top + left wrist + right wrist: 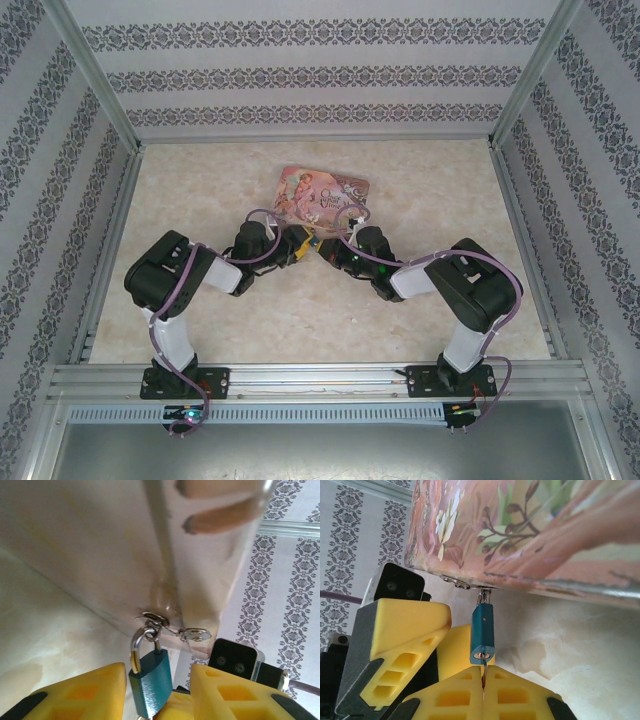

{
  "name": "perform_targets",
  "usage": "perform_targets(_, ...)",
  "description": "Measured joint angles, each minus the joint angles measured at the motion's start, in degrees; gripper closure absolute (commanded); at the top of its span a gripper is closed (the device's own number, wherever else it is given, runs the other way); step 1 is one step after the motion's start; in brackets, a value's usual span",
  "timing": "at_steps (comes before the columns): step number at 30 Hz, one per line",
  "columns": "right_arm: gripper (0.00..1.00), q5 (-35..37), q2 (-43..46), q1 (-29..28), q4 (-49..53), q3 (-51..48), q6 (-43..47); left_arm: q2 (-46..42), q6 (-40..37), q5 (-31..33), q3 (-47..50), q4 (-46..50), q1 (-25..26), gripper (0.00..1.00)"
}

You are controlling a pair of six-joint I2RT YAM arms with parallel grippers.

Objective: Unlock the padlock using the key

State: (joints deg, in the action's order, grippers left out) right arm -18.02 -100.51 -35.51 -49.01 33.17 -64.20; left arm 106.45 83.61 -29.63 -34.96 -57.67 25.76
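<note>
Top cam: L gripper (293, 247) and R gripper (332, 247) meet tip to tip just in front of the pink tin (322, 193).

L wrist cam: padlock (151, 682), teal body w/ thin silver shackle, hangs from the tin's hasp (151, 619). It sits btwn the L gripper's yellow fingers (80, 692), which are spread either side w/ a slim gap.

R wrist cam: padlock is edge-on, keyhole at the bottom. R gripper's fingers are pressed together, pinching the key (482, 666), a thin sliver going up into the keyhole.
</note>
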Motion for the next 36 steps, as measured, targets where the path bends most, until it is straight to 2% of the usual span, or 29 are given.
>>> perform_targets(11, 1.00, 0.0, 0.0, 0.0, 0.8, 0.6, -0.5, 1.3, 0.9, -0.4, -1.2, -0.4, 0.0, 0.65)
perform_targets(26, 1.00, 0.3, 0.0, 0.0, 0.8, 0.7, -1.1, 2.4, 1.8, -0.4, -1.7, -0.6, 0.1, 0.83)
perform_targets(32, 0.92, 1.2, 0.9, 0.0, 1.2, 0.3, -1.5, 2.2, 1.7, -0.4, -1.7, -0.6, 0.1, 0.89)
perform_targets(36, 0.83, 2.4, 3.3, -0.7, 2.0, -0.6, -1.0, 0.9, 1.7, -0.6, -1.7, -0.2, 0.4, 0.90)
